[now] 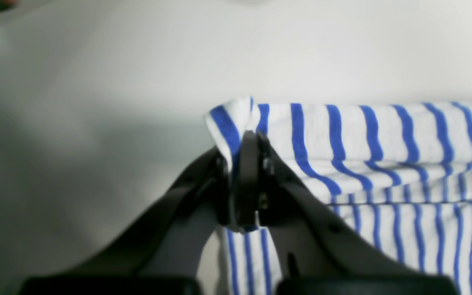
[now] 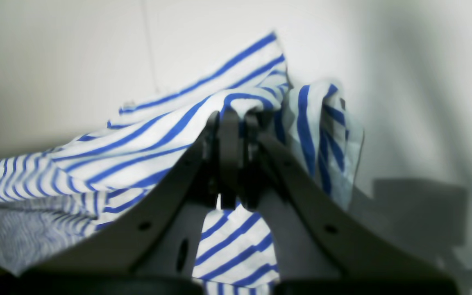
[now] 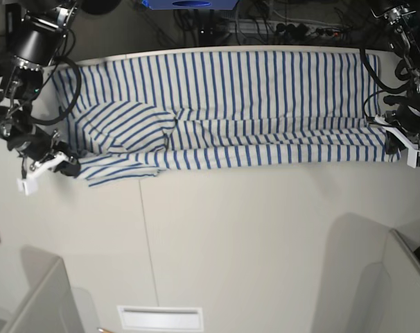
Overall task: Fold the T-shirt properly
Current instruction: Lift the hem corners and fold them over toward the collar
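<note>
The T-shirt point(image 3: 265, 104), white with blue stripes, lies stretched across the far half of the table, its near edge doubled over into a long band. My left gripper point(image 1: 249, 139) is shut on a folded corner of the T-shirt point(image 1: 383, 135); in the base view this gripper point(image 3: 391, 143) sits at the shirt's right end. My right gripper point(image 2: 236, 119) is shut on a bunched piece of the T-shirt point(image 2: 137, 143), at the shirt's lower left corner in the base view point(image 3: 73, 166). A sleeve lies rounded on top near the left end.
The white table point(image 3: 231, 229) has a thin seam point(image 3: 144, 243) running front to back. Grey panels stand at the front left point(image 3: 44, 298) and front right point(image 3: 376, 277). A white slot point(image 3: 159, 318) sits at the front edge. Cables and gear line the back.
</note>
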Controlling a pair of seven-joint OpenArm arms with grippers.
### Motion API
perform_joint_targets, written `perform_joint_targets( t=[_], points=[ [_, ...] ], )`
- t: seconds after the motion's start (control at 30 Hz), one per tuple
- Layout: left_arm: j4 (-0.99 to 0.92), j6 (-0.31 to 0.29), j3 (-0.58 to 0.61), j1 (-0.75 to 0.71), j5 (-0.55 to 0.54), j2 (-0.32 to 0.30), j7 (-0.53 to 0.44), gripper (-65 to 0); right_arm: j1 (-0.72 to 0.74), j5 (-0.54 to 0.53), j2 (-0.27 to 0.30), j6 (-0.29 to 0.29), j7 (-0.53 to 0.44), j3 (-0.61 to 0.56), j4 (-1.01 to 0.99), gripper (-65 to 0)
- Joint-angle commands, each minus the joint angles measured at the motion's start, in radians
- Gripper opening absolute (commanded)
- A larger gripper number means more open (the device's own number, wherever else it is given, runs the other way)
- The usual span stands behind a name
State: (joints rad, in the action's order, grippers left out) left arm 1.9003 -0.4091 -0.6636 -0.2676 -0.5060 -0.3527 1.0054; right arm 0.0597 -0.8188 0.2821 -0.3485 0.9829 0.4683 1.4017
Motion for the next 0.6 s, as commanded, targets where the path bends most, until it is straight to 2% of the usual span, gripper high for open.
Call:
perform_joint_targets(
  t=[0.0,0.17,0.3,0.4,0.57],
  points=[
    [0.029,-0.009,-0.005,-0.009,-0.007,-0.018,-0.020,-65.0,0.015,-0.020,0.019,-0.005,-0.022,0.005,0.021,-65.0],
    [0.051,-0.009,0.002,-0.055,-0.007,-0.012,-0.020,-65.0,-0.008,-0.055,0.024,-0.005,0.020,0.005,0.041,-65.0],
    [0.052,-0.009,0.005,-0.080,-0.007,-0.010,-0.020,-65.0,-0.056,-0.116,0.024,0.002,0.012,0.008,0.080,-65.0],
    [0.052,-0.011,0.005,-0.081,-0.007,-0.010,-0.020,-65.0,-0.085,-0.122,0.016,0.002,0.021,0.074,0.124,-65.0],
    [0.063,-0.011,0.006,-0.103,-0.007,-0.010,-0.020,-65.0,-0.139,-0.122,0.016,0.002,0.021,0.122,0.158,-65.0]
  ],
)
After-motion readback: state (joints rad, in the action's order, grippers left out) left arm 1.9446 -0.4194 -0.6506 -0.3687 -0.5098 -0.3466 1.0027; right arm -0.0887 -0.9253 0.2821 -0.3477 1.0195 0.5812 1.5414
